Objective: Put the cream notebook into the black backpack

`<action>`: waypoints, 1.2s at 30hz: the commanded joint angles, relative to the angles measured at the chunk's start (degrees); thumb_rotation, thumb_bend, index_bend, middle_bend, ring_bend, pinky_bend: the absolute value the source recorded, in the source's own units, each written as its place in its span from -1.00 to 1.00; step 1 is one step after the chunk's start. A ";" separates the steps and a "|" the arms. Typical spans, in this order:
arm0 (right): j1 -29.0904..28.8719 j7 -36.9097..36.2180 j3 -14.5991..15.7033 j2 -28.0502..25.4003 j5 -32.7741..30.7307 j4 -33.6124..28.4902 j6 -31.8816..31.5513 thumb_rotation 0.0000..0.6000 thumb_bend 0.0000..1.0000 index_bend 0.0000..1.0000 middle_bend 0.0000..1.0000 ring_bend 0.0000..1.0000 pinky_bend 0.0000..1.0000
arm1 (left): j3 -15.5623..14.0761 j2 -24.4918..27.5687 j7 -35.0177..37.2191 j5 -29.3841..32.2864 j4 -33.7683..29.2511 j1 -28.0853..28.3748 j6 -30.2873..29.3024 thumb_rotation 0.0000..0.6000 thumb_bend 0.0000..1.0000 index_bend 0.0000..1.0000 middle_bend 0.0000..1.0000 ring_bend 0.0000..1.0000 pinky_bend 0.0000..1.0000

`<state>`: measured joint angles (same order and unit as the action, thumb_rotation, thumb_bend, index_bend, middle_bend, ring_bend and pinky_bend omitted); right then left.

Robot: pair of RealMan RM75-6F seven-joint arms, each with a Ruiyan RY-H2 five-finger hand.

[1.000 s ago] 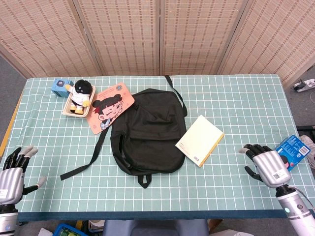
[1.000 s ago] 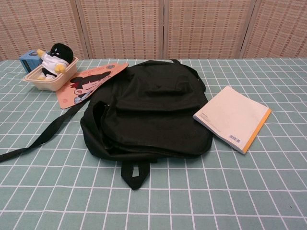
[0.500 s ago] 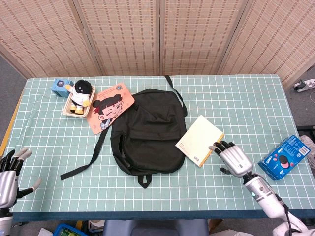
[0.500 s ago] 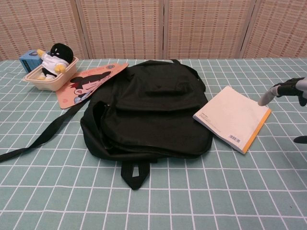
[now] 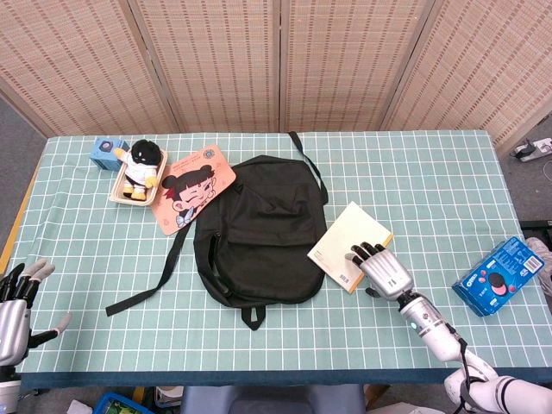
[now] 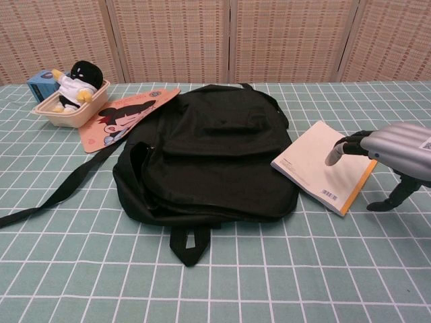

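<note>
The cream notebook (image 5: 343, 237) (image 6: 316, 163) lies flat on the table just right of the black backpack (image 5: 254, 228) (image 6: 205, 158), which lies flat in the middle. My right hand (image 5: 381, 266) (image 6: 394, 148) hovers open over the notebook's near right corner, its fingers (image 6: 334, 153) spread above the cover and its thumb pointing down beside the orange edge. Nothing is held. At the table's near left edge my left hand (image 5: 15, 304) stands open; it shows only in the head view.
A blue cookie pack (image 5: 500, 275) lies at the right edge. A plush doll in a beige tray (image 5: 135, 172) (image 6: 69, 101), a small blue box (image 5: 105, 152) and a pink cartoon card (image 5: 191, 187) sit at the back left. The backpack's strap (image 5: 147, 285) trails toward the front left.
My right hand has moved left from the table's right edge to above the notebook's near corner. The left hand has shifted slightly left.
</note>
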<state>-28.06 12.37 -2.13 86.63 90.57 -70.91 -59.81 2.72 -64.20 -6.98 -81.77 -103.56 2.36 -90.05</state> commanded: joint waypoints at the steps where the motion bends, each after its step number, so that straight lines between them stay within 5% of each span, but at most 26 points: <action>1: -0.75 -0.94 0.15 1.58 0.07 2.22 0.20 1.00 -0.82 -0.50 -0.58 -0.64 -0.33 | 0.03 -0.04 -0.05 0.06 0.00 0.02 0.28 1.00 -0.56 -0.57 -0.75 -0.98 -0.86; 36: -2.83 -6.50 1.50 9.58 1.17 15.40 -3.89 1.00 -0.74 -0.50 -0.58 -0.64 -0.33 | 0.46 0.28 0.48 0.27 -0.36 -0.66 1.37 1.00 -0.56 -0.57 -0.76 -0.98 -0.86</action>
<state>-30.85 6.05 -0.68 96.11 91.71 -55.64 -63.59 3.17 -63.92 -6.52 -81.50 -103.91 1.69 -88.68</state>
